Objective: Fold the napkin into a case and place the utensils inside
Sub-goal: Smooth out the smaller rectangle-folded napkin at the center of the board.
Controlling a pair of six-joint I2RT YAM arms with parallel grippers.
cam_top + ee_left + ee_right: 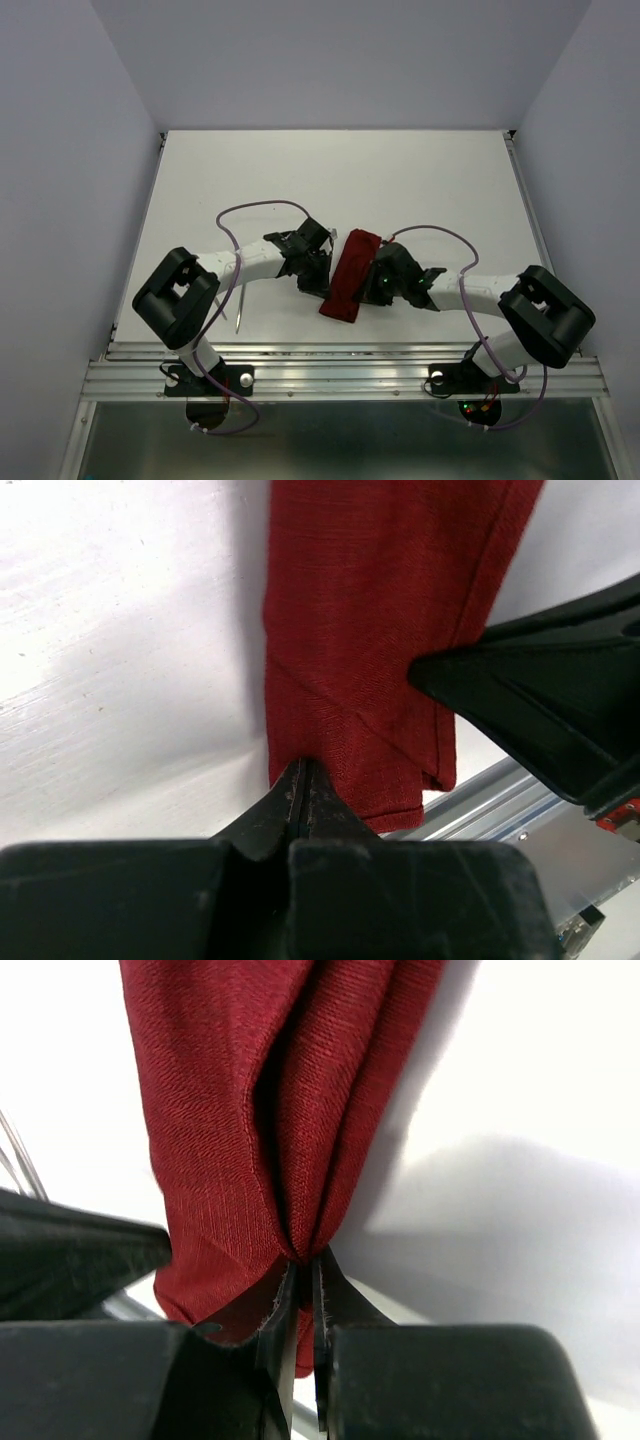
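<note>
The dark red napkin [350,275] lies folded into a narrow strip, the case, between both arms. My right gripper [303,1260] is shut on the napkin's [250,1110] long edge, and the cloth bunches into folds at the tips. Across the strip, my left gripper [303,765] is shut, its tips resting on the napkin's [380,610] opposite edge; I cannot tell whether cloth is between them. A thin silver utensil [240,300] lies on the near side of the left forearm. Thin silver lines of utensils [20,1155] show at the right wrist view's left edge.
The white table [330,170] stretches behind the arms, bounded by grey walls. A metal rail [340,375] runs along the near edge, close to the napkin's near end. The right gripper's black finger [520,690] fills the right of the left wrist view.
</note>
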